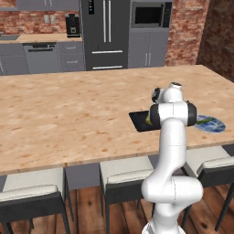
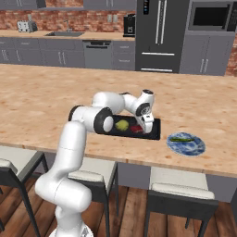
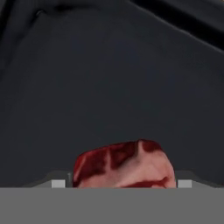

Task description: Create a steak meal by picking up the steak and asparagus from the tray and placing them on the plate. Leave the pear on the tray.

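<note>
Fingers (image 3: 118,183) lowered on black tray (image 2: 155,132), tips either side of red steak (image 3: 124,166), whether touching it cannot be told, yellow-green pear (image 2: 122,124) just left of steak on tray, asparagus (image 2: 181,137) on blue-white plate (image 2: 196,147) right of tray, wooden tabletop (image 2: 46,97).
</note>
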